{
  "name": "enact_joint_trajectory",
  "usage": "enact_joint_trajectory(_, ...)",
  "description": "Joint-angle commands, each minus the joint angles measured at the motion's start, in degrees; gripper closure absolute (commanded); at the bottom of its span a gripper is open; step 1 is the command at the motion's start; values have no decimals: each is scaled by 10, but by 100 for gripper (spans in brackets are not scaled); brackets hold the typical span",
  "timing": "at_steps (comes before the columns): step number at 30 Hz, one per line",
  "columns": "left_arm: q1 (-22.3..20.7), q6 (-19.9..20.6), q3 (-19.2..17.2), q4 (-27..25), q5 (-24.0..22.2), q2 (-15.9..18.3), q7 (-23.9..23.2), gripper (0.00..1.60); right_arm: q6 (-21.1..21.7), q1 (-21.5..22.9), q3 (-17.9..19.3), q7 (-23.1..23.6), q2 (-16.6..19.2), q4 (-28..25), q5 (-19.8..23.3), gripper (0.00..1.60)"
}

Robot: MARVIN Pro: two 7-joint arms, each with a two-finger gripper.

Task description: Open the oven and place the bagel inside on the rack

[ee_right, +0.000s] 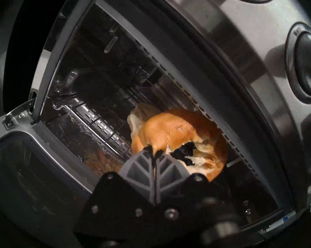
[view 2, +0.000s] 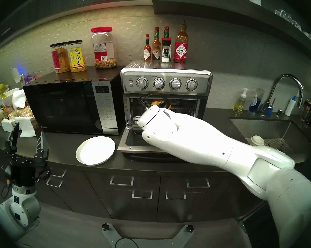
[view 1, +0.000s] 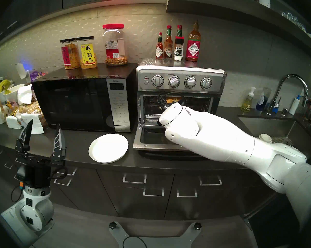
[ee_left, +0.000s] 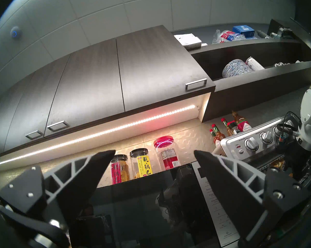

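Observation:
The stainless-steel oven (view 1: 180, 81) stands right of the microwave, and its door (view 1: 147, 140) lies folded down open. My right arm reaches into the cavity. In the right wrist view my right gripper (ee_right: 153, 151) is shut on the near edge of the golden-brown bagel (ee_right: 172, 133), which is inside the oven over the wire rack (ee_right: 115, 134). I cannot tell whether it rests on the bars. The bagel shows only partly in the head view (view 1: 171, 100), where the wrist hides the right fingers. My left gripper (view 1: 44, 123) is open and empty, pointing up at the counter's front left.
A white plate (view 1: 108, 148) lies on the counter left of the oven door. The black microwave (view 1: 76, 102) carries snack jars. Sauce bottles (view 1: 193, 43) stand on the oven top. A sink (view 1: 269, 124) and faucet are on the right, food bags and napkins (view 1: 24, 113) far left.

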Motion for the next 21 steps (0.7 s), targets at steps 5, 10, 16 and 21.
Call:
enact_joint_trajectory(5, 1, 0, -5, -7, 0, 0, 1, 0, -11, 17, 15, -7, -26, 9, -2, 160)
enact_joint_trajectory(10, 1, 0, -5, -7, 0, 0, 1, 0, -11, 22, 16, -5, -43, 25, -1, 160)
enact_joint_trajectory(16, 1, 0, -5, -7, 0, 0, 1, 0, -18, 30, 14, 6, -59, 48, -4, 160)
enact_joint_trajectory(21, 1, 0, -5, -7, 0, 0, 1, 0, -26, 34, 14, 14, -71, 68, -5, 160)
